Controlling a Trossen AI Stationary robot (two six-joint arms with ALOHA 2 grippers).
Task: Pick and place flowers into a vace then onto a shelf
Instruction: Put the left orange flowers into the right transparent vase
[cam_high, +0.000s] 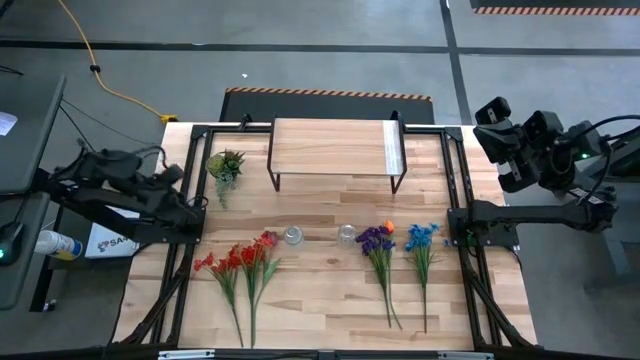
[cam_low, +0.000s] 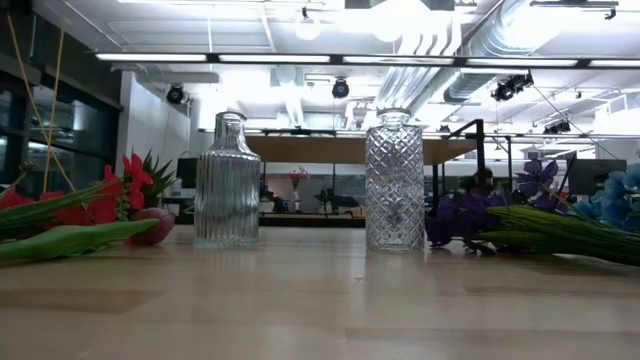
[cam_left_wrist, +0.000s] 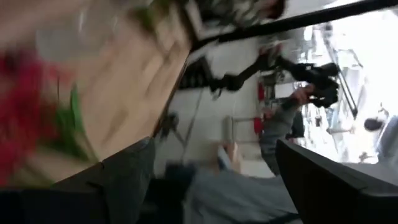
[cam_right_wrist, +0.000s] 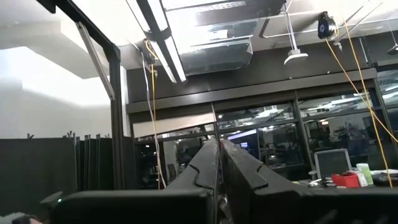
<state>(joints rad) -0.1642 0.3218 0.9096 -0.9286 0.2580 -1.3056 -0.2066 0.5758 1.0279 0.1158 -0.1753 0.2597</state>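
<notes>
Red flowers (cam_high: 240, 262) lie flat on the table's near left, with purple and orange flowers (cam_high: 377, 240) and blue flowers (cam_high: 422, 238) at the near right. Two clear glass vases, one ribbed (cam_low: 228, 182) and one diamond-cut (cam_low: 394, 182), stand upright between them. The shelf (cam_high: 330, 148) stands on its dark legs at the far middle. My left gripper (cam_left_wrist: 217, 186) is open beside the table's left edge (cam_high: 180, 190), with nothing between its fingers. My right gripper (cam_right_wrist: 219, 163) is shut and empty, raised beyond the table's far right corner (cam_high: 492, 112).
A small green potted plant (cam_high: 225, 165) stands left of the shelf. Black frame bars (cam_high: 455, 190) run along the table's left and right sides. The left wrist view, blurred, shows a person in grey (cam_left_wrist: 249, 193) beyond the table.
</notes>
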